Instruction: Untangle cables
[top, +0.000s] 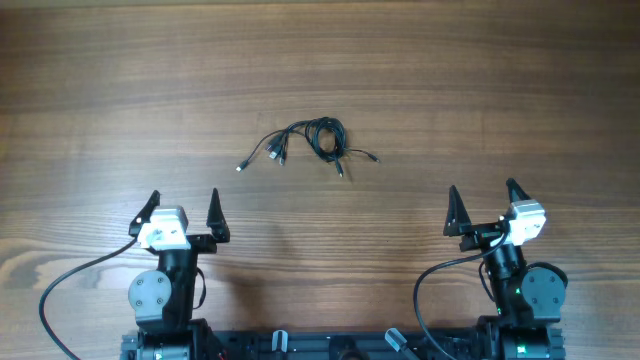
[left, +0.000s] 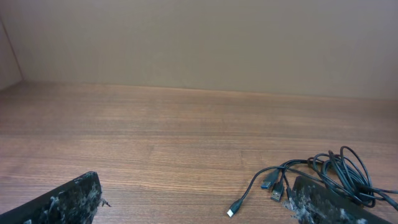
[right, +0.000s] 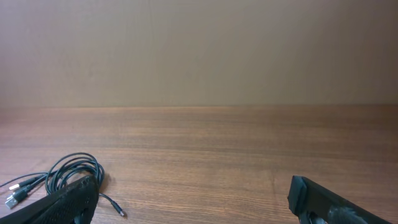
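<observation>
The cables (top: 312, 143) lie as a small tangled black bundle in the middle of the table, with plug ends splayed to the left and lower right. My left gripper (top: 183, 207) hovers open at the near left, well short of the bundle. My right gripper (top: 484, 200) hovers open at the near right, also apart from it. In the left wrist view the cables (left: 329, 174) sit to the right, partly behind the left gripper's right fingertip (left: 323, 202). In the right wrist view the cables (right: 68, 171) show at the far left, behind the right gripper's left fingertip (right: 62, 204).
The wooden table (top: 480, 80) runs to a plain wall at the back. Thick black arm cables (top: 70, 285) loop beside both arm bases at the near edge.
</observation>
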